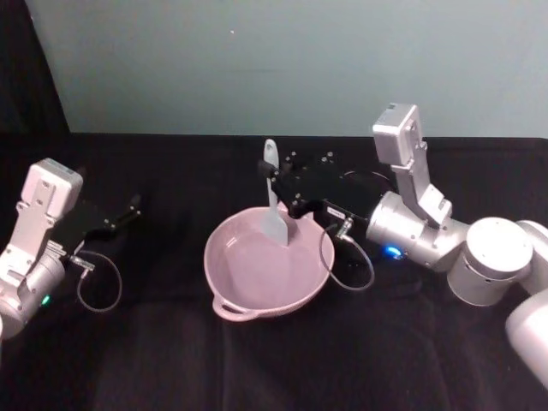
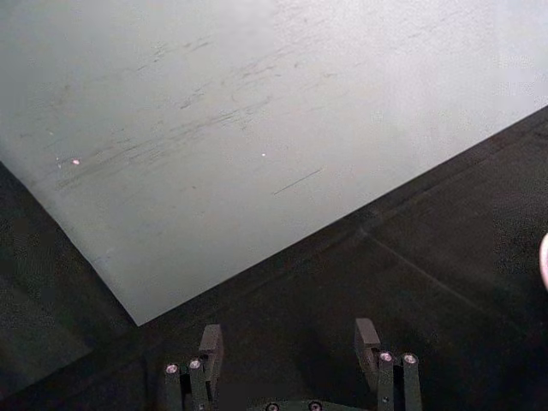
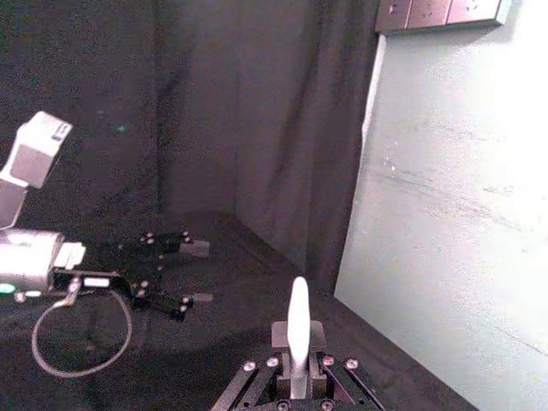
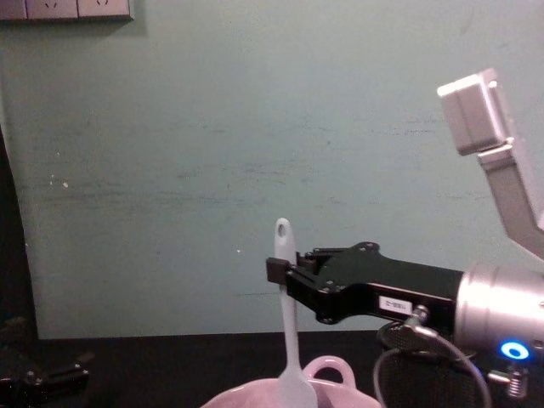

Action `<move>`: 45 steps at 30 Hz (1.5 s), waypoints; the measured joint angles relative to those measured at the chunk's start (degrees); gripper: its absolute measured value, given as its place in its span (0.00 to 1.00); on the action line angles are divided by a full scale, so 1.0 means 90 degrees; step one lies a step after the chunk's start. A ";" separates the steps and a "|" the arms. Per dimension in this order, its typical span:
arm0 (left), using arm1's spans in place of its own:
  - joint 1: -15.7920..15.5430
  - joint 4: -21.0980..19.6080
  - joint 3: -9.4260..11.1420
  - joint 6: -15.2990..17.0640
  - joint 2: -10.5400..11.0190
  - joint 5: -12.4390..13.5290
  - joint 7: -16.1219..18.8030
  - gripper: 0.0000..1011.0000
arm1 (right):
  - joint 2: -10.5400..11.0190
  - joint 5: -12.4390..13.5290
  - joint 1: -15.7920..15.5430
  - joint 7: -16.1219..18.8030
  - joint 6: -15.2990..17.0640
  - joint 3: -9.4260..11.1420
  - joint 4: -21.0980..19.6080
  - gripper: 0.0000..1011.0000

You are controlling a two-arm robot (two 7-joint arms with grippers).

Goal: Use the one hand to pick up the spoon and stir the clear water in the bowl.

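Observation:
The pale pink bowl [image 1: 224, 300] sits mid-table, its loop handle towards me in the head view; the chest view shows its rim [image 4: 255, 395]. The white spoon [image 1: 274, 214] stands nearly upright, handle hole on top, blade down inside the bowl's far side. My right gripper [image 1: 276, 190] is shut on the spoon's handle, reaching in from the right. In the chest view the spoon [image 4: 287, 331] is clamped by the right gripper [image 4: 279, 274]; the right wrist view shows the spoon [image 3: 297, 321] rising between that gripper's fingers [image 3: 276, 336]. My left gripper [image 1: 133, 205] is parked at the left, open and holding nothing [image 2: 289, 347].
A black cloth covers the table [image 1: 171, 368], with a pale green wall [image 1: 300, 60] behind it. Loose cable loops hang by both wrists, one beside the bowl [image 1: 347, 274]. Wall sockets [image 4: 68, 8] are at the upper left.

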 joint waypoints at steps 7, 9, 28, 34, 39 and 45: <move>0.0000 0.0000 0.0000 0.0000 0.0000 0.0000 0.0000 1.00 | 0.0299 0.0130 -0.0270 0.0286 0.0099 0.0162 -0.0433 0.11; 0.0000 0.0000 0.0000 0.0000 0.0000 0.0000 0.0000 1.00 | 0.0414 0.0242 -0.0388 0.0412 0.0148 0.0203 -0.0622 0.11; 0.0000 0.0000 0.0000 0.0000 0.0000 0.0000 0.0000 1.00 | 0.0559 0.0820 -0.0563 0.0940 0.0541 -0.0153 -0.1062 0.11; 0.0000 0.0000 0.0000 0.0000 0.0000 0.0000 0.0000 1.00 | 0.0389 0.0786 -0.0382 0.0917 0.0547 -0.0289 -0.0848 0.11; 0.0000 0.0000 0.0000 0.0000 0.0000 0.0000 0.0000 1.00 | 0.0150 0.0617 -0.0206 0.0704 0.0388 -0.0353 -0.0532 0.11; 0.0000 0.0000 0.0000 0.0000 0.0000 0.0000 0.0000 1.00 | -0.0072 0.0272 -0.0039 0.0363 0.0121 -0.0322 -0.0208 0.11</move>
